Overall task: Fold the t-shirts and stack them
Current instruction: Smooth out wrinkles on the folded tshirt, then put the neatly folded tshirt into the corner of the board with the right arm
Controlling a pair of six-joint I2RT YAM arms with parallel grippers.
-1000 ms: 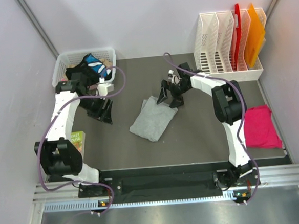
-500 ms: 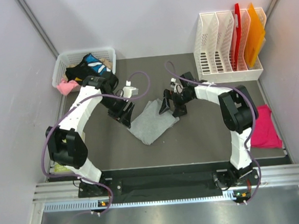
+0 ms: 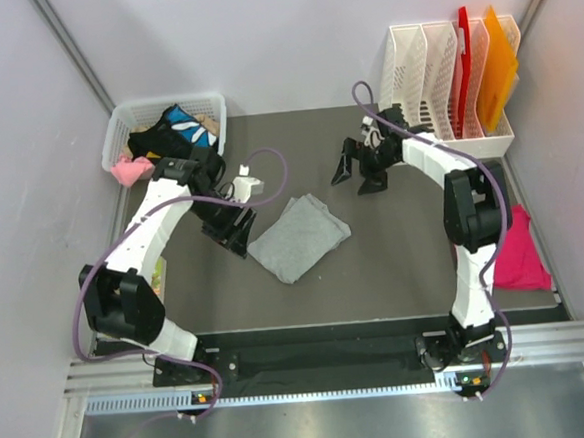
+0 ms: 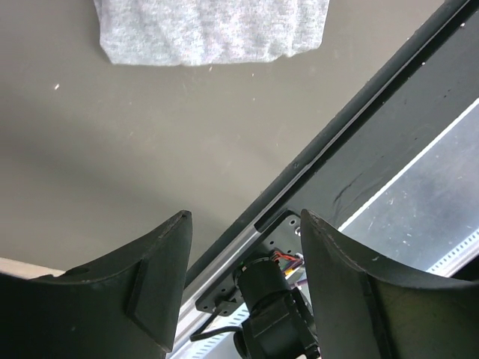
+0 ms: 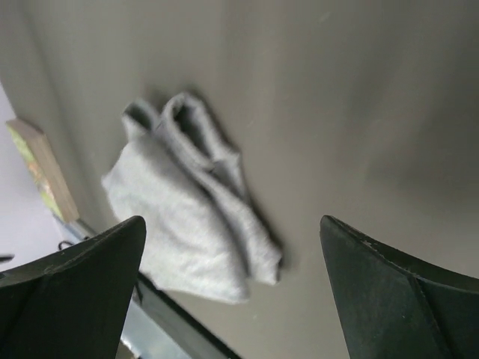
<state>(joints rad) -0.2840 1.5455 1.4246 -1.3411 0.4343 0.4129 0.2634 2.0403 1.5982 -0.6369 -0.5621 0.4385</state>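
The light grey t-shirt point(image 3: 298, 239) lies folded into a rough rectangle in the middle of the table; nothing holds it. It fills the top of the left wrist view point(image 4: 213, 30) and lies below and between the fingers in the right wrist view point(image 5: 187, 209). My left gripper point(image 3: 231, 228) hovers open just left of the shirt, empty point(image 4: 243, 224). Well behind and to the right of the shirt, my right gripper point(image 3: 359, 169) stands wide open and empty point(image 5: 232, 232). The pink t-shirt point(image 3: 520, 253) lies folded at the table's right edge, partly behind the right arm.
A white basket point(image 3: 214, 109) of mixed clothes stands at the back left, with a pink cloth point(image 3: 131, 170) at its near corner. A white file rack point(image 3: 447, 148) with red and orange folders stands at the back right. A book point(image 5: 41, 168) lies by the left edge.
My left gripper swung from beside the basket to the grey shirt's left edge. My right gripper drew back from the shirt's far corner toward the rack. The shirt now lies flatter.
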